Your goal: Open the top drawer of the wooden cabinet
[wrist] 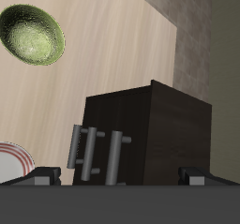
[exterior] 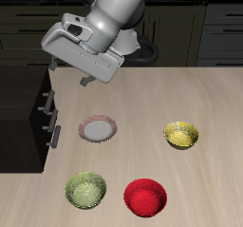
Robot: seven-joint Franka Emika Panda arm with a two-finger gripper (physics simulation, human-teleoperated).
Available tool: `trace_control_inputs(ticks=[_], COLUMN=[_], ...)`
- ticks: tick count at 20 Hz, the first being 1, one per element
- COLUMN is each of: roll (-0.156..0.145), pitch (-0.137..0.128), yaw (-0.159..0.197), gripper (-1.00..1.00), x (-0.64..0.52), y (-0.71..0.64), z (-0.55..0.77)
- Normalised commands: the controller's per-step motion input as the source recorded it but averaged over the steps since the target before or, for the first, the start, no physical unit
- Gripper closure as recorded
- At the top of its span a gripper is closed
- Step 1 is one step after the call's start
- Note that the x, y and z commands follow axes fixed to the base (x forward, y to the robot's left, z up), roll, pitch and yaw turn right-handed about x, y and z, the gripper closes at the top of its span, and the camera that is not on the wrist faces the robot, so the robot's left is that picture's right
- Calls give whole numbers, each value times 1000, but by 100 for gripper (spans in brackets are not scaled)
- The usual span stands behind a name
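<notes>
While hanging above the table's edge, hovering beside the wooden cabinet (exterior: pixel 36 117), gripper (exterior: pixel 84 79) touching nothing; finger spacing impossible to tell. Sitting flush and closed, the top drawer (wrist: pixel 120 155), silver handle (wrist: pixel 114 157) facing the pink plate (exterior: pixel 98 129). Resting farther along, yellow bowl (exterior: pixel 182 134), green bowl (exterior: pixel 86 189), red bowl (exterior: pixel 145 197).

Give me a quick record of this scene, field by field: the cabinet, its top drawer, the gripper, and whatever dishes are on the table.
cabinet: wooden cabinet, dark, at the table's edge
top drawer: top drawer, silver handle; looks shut
gripper: gripper above the table near the cabinet, not touching the handles; finger opening unclear
plate: pink-rimmed plate nearest the cabinet
bowls: yellow bowl, green bowl, red bowl
surface: light wood table
</notes>
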Motion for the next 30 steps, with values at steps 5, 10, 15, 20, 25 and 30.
trace_control_inputs(ticks=[5,10,15,20,25,30], roll=[-21,-13,-9,3,28,12], pitch=[1,-7,-4,-5,24,20], yaw=[27,14,30,27,3,21], gripper=[-100,-100,-100,-100,-100,-100], x=[55,-14,77,48,74,60], y=[-99,-68,-35,67,187,64], z=[-174,-108,-179,-239,-212,-223])
